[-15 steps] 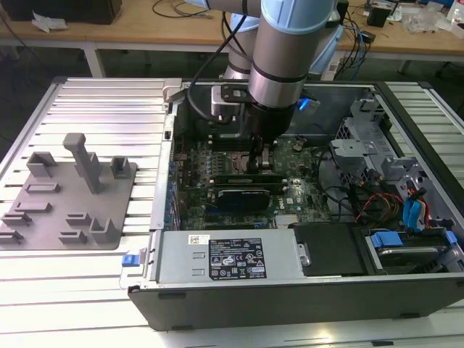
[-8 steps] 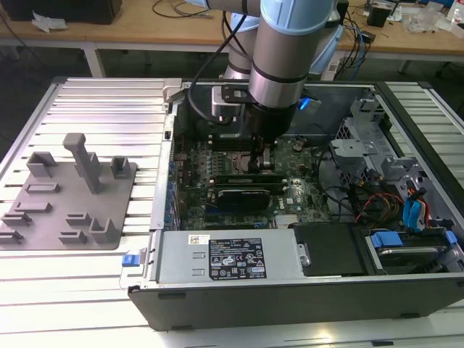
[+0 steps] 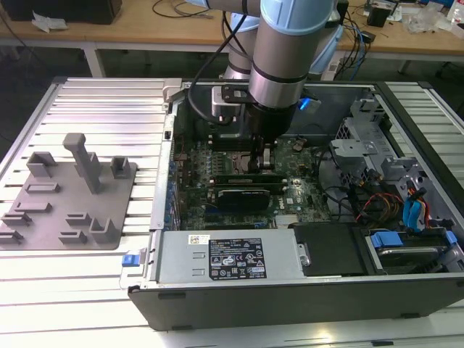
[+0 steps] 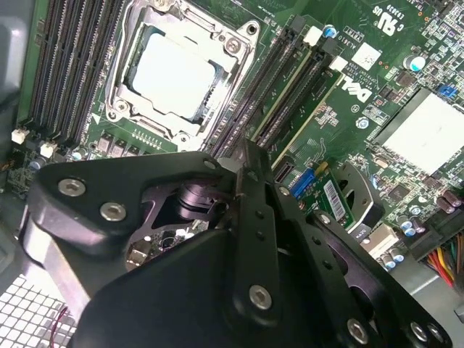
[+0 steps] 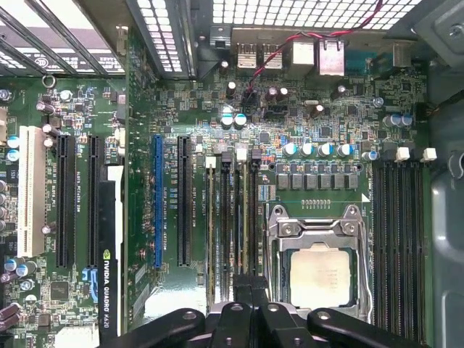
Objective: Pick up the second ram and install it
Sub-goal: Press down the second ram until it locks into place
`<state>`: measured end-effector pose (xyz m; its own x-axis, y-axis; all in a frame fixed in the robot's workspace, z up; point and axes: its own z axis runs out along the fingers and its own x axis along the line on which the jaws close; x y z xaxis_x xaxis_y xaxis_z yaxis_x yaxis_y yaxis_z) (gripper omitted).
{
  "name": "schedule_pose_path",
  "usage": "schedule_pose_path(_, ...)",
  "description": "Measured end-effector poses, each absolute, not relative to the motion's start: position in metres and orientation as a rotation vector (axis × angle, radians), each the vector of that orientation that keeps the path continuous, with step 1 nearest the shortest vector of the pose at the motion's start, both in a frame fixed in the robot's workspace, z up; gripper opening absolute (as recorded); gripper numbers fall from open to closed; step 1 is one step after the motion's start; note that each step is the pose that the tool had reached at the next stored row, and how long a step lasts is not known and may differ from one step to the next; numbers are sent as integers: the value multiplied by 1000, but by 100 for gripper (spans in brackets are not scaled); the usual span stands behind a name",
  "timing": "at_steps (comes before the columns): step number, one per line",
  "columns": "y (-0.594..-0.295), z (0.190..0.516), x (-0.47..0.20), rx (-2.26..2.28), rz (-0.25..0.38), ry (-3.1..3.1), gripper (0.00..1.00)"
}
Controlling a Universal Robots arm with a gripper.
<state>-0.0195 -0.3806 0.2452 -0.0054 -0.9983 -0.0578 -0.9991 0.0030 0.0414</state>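
Inside open computer case (image 3: 406, 239), our hand (image 3: 262, 161) sits over memory slots (image 5: 230, 217) at CPU socket's (image 5: 317, 270) 9 o'clock; its jaws are shut.

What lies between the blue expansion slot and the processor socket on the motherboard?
In the first wrist view, a black expansion slot and a bank of memory slots lie between the blue expansion slot and the processor socket.

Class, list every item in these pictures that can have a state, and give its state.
Computer case: open, side panel off.
Processor socket: latched, chip seated, no cooler.
Four memory slots by the case wall: vacant.
Graphics card: seated in slot.
Pincer: lowered inside case, over motherboard.
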Motion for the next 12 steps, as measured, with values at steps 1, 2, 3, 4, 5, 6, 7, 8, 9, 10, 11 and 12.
schedule_pose_path(1, -381, 245, -20, -2207, 110, 2216, 8)
schedule_pose_path(2, -381, 245, -20, -2207, 110, 2216, 8)
schedule_pose_path(3, -381, 245, -20, -2207, 110, 2216, 8)
schedule_pose_path(4, -381, 245, -20, -2207, 110, 2216, 8)
schedule_pose_path(5, -381, 245, -18, -2207, 110, 2216, 8)
schedule_pose_path(6, -381, 245, -16, -2207, 110, 2217, 8)
schedule_pose_path(7, -381, 245, -14, -2207, 110, 2217, 8)
schedule_pose_path(8, -381, 245, -13, -2207, 110, 2216, 8)
schedule_pose_path(9, -381, 245, -3, -2207, 110, 2216, 8)
schedule_pose_path(10, -381, 245, 7, -2207, 110, 2216, 8)
schedule_pose_path(11, -381, 245, 12, -2207, 110, 2217, 8)
schedule_pose_path(12, -381, 245, 18, -2207, 109, 2216, 8)
